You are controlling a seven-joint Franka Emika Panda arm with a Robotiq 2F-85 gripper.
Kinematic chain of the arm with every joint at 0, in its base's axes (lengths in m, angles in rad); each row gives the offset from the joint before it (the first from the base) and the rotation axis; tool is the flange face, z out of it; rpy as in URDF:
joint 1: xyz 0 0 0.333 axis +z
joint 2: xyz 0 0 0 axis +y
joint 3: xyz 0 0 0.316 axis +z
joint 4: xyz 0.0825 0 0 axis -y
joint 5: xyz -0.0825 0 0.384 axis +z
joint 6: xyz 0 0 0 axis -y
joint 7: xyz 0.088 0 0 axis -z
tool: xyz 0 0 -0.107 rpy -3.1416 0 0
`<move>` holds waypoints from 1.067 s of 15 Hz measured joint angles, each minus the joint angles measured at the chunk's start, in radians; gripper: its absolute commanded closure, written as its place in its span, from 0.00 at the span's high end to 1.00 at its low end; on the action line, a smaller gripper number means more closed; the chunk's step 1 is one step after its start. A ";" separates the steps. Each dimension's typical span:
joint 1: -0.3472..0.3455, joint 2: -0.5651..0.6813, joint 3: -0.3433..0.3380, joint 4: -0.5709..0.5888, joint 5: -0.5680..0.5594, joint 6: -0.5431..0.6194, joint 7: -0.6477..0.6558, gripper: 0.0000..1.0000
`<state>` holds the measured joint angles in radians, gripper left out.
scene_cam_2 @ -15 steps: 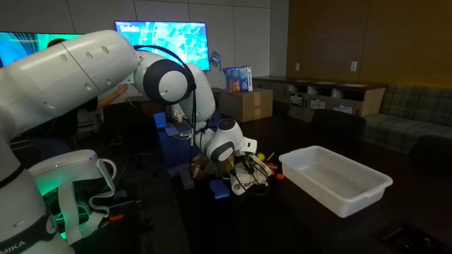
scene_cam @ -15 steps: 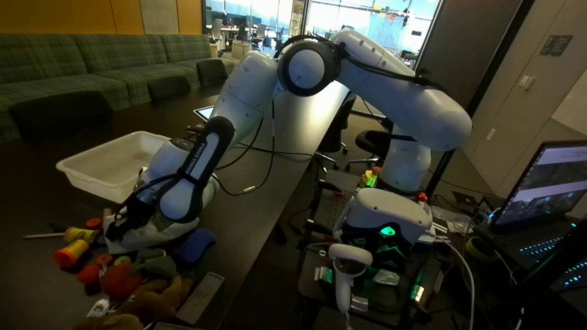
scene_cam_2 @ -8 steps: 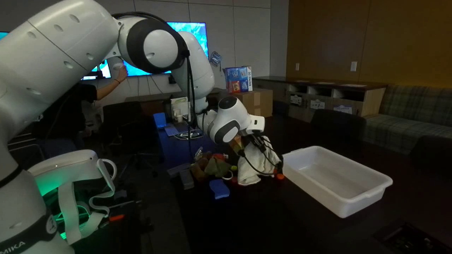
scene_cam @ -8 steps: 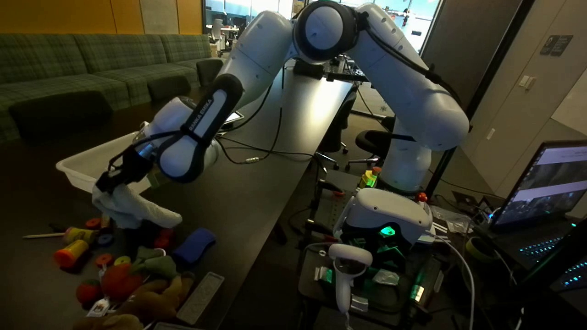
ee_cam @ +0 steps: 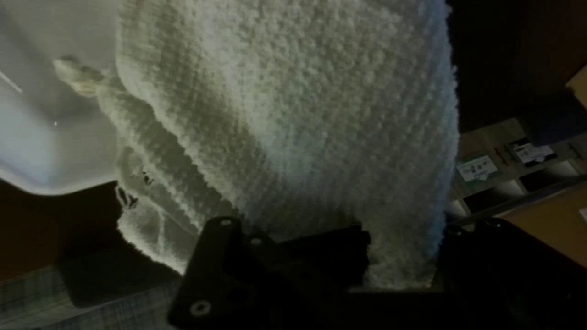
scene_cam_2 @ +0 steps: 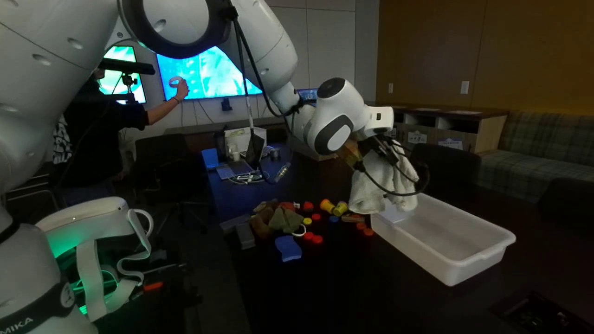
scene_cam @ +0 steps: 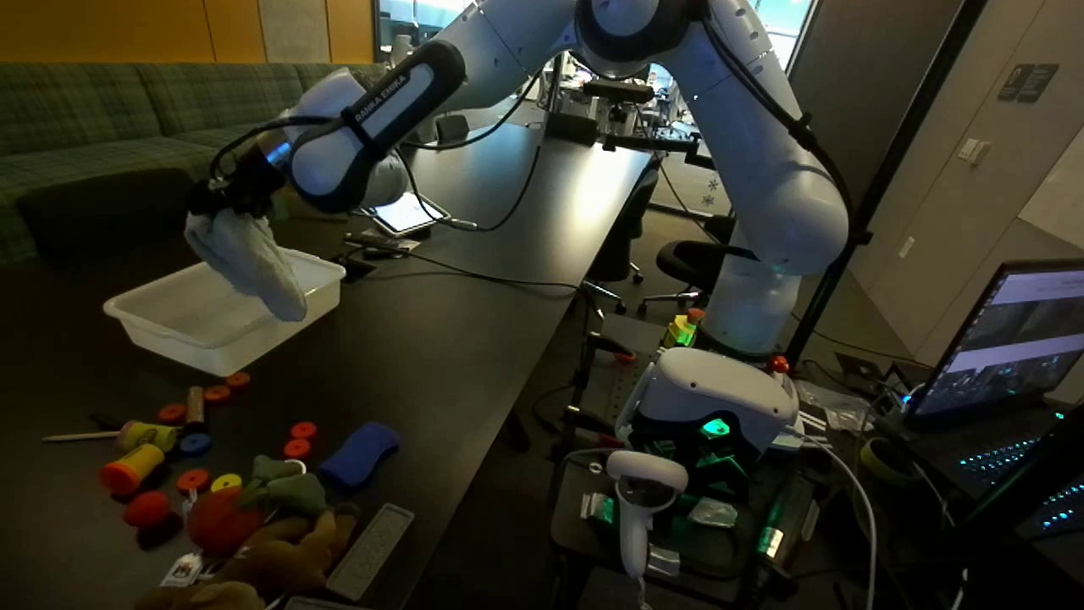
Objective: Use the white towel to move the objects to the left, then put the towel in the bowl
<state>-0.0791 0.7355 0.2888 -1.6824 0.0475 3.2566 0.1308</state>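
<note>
My gripper [scene_cam: 222, 203] is shut on the white towel [scene_cam: 254, 258] and holds it raised above the table. The towel hangs down in folds over the near end of the white tub [scene_cam: 169, 341]; both also show in an exterior view, the towel [scene_cam_2: 378, 178] and the tub [scene_cam_2: 408, 248]. In the wrist view the towel [ee_cam: 298, 114] fills the space between the fingers [ee_cam: 403, 250], with the tub [ee_cam: 27, 151] behind it. The objects lie beside the tub: orange-yellow jars [scene_cam: 133, 468], red discs [scene_cam: 301, 439], a blue piece [scene_cam: 360, 455] and plush toys [scene_cam: 288, 491].
A wooden peg [scene_cam: 195, 407] and red discs [scene_cam: 217, 395] lie close to the tub's near corner. A grey block [scene_cam: 370, 551] lies at the table edge. A tablet [scene_cam: 406, 213] and cables lie beyond the tub. A person [scene_cam_2: 97, 130] stands behind.
The gripper has lifted the towel off the objects and carried it up and towards the tub. The objects under it are now uncovered. A small red ball shifted slightly.
</note>
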 measured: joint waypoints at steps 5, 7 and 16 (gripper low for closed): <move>-0.023 0.052 -0.039 0.213 -0.003 -0.146 -0.029 0.13; -0.005 0.102 -0.067 0.308 -0.003 -0.180 -0.034 0.13; 0.103 0.376 -0.264 0.677 -0.002 -0.303 -0.014 0.84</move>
<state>0.0240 1.1115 0.0247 -1.0055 0.0452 2.9535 0.1169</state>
